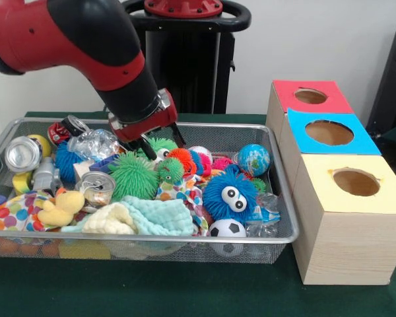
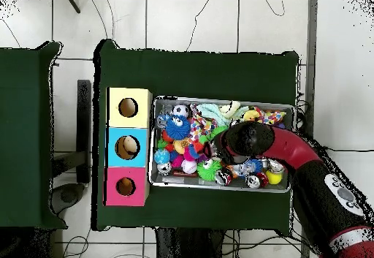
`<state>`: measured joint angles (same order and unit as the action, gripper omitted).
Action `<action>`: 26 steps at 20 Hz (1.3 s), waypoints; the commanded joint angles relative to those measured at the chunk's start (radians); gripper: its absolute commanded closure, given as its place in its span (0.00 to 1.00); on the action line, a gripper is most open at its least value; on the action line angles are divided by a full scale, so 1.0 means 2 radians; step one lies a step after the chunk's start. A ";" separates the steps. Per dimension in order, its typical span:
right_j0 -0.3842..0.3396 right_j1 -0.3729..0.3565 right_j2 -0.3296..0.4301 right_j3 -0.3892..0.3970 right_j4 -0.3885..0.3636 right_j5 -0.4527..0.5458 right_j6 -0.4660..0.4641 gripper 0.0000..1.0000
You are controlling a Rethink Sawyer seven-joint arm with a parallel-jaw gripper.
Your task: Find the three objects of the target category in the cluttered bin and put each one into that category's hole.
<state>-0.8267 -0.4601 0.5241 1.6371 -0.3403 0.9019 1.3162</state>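
a: front view? where are the cans?

b: gripper (image 1: 160, 140) hangs over the green spiky ball (image 1: 133, 175), jaws apart, empty. cans (image 1: 97, 187) lie left in the bin (image 1: 282, 198).

a: overhead?

b: arm hides the jaws; red box's hole (image 2: 126, 186) is empty, so nothing's sorted, i judge.

The bin (image 1: 277, 191), a wide shallow silver wire-mesh basket, sits on the green table just beside the boxes. Three crushed cans lie in its end away from the boxes: a silver one (image 1: 22, 154) end-on at the rim, a red-and-black one (image 1: 66, 127) near the far wall, another (image 1: 96, 188) upright among toys. The hole (image 1: 310, 96) is a round opening in the red box top.
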 commanded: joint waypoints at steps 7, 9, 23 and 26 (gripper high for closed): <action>0.001 0.035 -0.021 -0.041 -0.043 -0.030 -0.001 0.00; -0.001 0.036 -0.019 -0.040 -0.045 -0.040 0.001 0.00; -0.003 0.047 -0.008 -0.043 -0.047 -0.064 -0.006 0.00; -0.003 0.046 -0.008 -0.043 -0.048 -0.064 -0.007 1.00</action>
<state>-0.8269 -0.4257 0.5164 1.6342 -0.3698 0.8905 1.3162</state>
